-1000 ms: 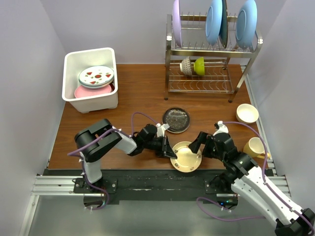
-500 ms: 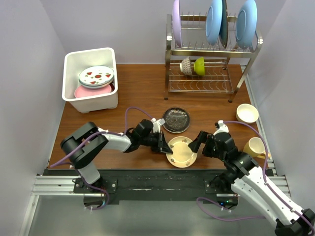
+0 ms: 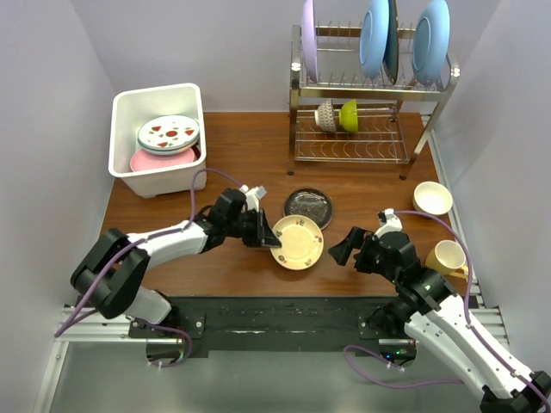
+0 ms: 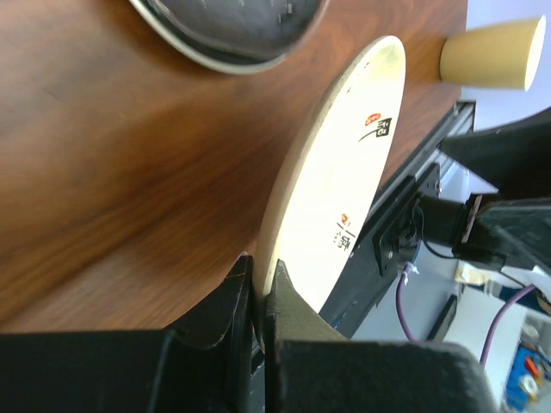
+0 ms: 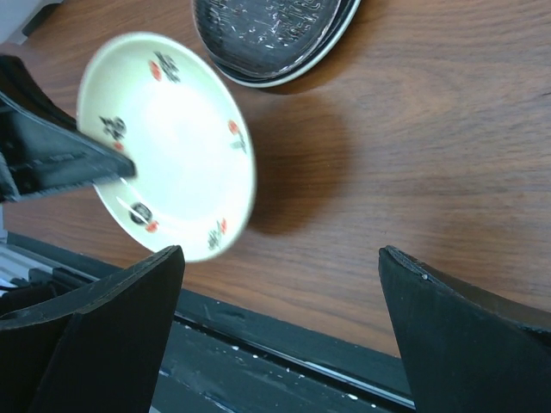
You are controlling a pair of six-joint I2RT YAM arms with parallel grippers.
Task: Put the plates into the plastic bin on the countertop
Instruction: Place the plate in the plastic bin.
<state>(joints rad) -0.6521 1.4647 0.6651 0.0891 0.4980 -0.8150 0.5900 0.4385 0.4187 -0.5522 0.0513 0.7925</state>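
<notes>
Now my left pincer is shut tight on the rim of the small yellow plate.
It hangs tilted by the near edge of the countertop. I think it is hard, slippery and breakable, so the rim is best. The bin sits at the far left corner. My right pincer gapes empty.

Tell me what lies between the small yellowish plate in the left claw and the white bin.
In the top view, only the left claw and its arm, then bare countertop, separate the yellowish plate from the plastic bin.
</notes>
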